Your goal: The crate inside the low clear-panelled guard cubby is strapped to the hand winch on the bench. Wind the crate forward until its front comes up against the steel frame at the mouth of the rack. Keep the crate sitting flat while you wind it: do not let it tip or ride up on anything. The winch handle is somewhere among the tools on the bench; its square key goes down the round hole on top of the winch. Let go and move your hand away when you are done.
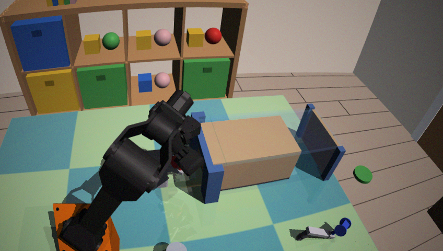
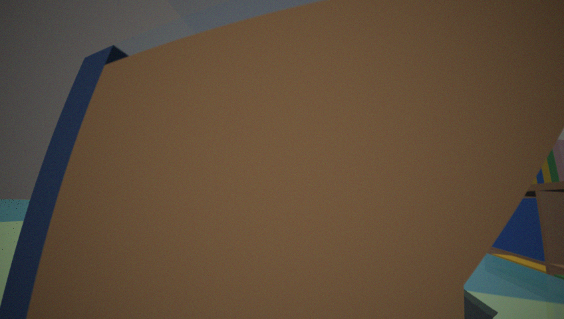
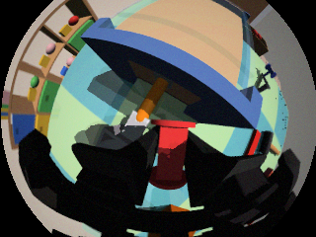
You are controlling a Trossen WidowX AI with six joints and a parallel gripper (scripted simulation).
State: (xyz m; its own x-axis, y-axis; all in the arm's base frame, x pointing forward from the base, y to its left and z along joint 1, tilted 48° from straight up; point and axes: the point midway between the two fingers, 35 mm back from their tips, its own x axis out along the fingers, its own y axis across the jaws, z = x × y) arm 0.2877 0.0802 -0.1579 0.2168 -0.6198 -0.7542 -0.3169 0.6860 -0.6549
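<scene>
My gripper [image 1: 182, 166] [image 3: 170, 129] is shut on the red handle [image 3: 173, 143], upright between its fingers. The handle is mostly hidden behind the gripper in the top view. The grey winch [image 3: 101, 136] is beside and below the fingers in the wrist view, largely covered. Whether the handle's key is in its hole is hidden. An orange strap [image 3: 155, 95] runs from the winch to the crate [image 1: 248, 139] [image 2: 277, 157] [image 3: 197, 22]. The crate sits flat behind the blue frame [image 1: 212, 186] [image 3: 158, 46]. Any gap between them is unclear.
The cubby's dark end panel [image 1: 319, 144] stands beyond the crate. A grey tool with blue knobs [image 1: 316, 231] lies at the bench's near right. A red-and-black tool [image 3: 254, 142] shows right of the gripper. A pale disc [image 1: 176, 247] is at the front edge.
</scene>
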